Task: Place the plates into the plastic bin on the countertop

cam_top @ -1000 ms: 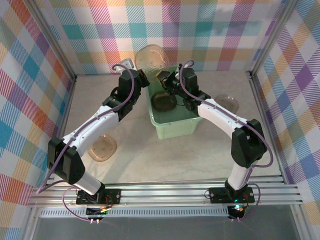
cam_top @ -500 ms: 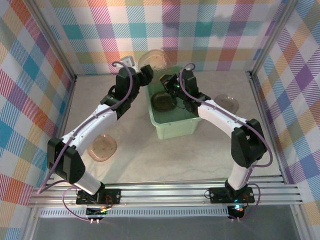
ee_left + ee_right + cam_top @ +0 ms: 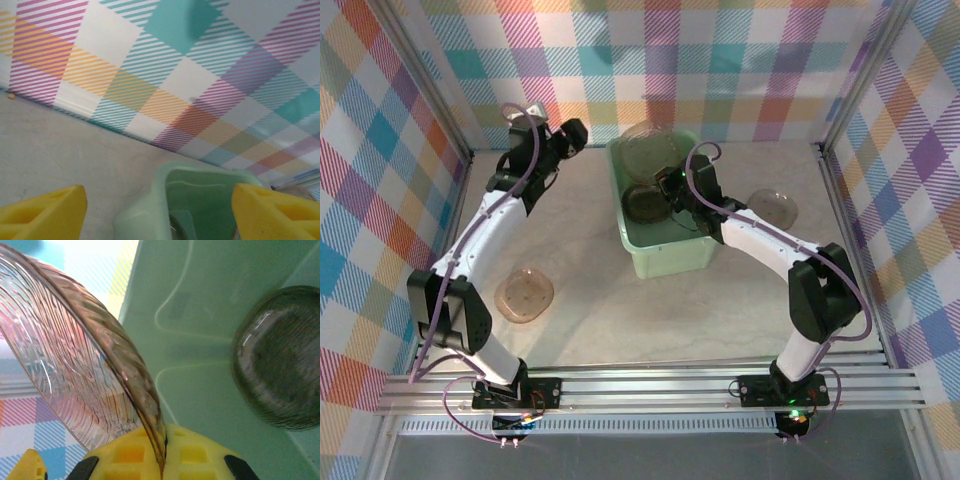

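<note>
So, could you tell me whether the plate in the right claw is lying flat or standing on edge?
Nearer flat: the plate is only tilted in the right claw, over the plastic bin.

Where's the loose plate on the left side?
In the top view, the plate lies flat on the countertop, left of centre, beside the left arm and nearer the bases than the green bin.

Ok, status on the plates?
Left tool open, empty, left of bin. Right tool shut on held plate over bin; second plate inside. Two loose plates on countertop; nothing blocking.
</note>
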`<state>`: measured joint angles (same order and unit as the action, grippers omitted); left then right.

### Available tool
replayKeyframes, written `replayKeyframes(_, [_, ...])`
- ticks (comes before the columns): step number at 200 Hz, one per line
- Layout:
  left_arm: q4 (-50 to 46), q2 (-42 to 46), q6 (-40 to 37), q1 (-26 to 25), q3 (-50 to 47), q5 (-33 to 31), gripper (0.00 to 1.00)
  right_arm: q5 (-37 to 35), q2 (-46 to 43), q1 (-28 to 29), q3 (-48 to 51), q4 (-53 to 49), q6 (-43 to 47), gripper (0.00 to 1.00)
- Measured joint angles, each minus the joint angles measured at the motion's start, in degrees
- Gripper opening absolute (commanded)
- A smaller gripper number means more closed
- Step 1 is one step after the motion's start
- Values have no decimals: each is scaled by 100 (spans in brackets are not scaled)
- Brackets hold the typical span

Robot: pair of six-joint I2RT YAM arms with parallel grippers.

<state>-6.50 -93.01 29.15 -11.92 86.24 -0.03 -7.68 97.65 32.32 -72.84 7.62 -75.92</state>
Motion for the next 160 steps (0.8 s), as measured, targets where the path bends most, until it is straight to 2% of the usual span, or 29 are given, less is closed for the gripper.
replayKeyframes(34, [-299, -479, 70, 354, 254, 584, 77, -219, 0, 0, 52, -280, -286, 0])
replayKeyframes(92, [-682, -1038, 127, 549, 560, 1113, 77, -369, 107, 0, -72, -1078, -647, 0])
replayKeyframes(160, [-977, -1338, 127, 863, 951, 1311, 77, -245, 835, 0, -994, -2006, -1047, 0])
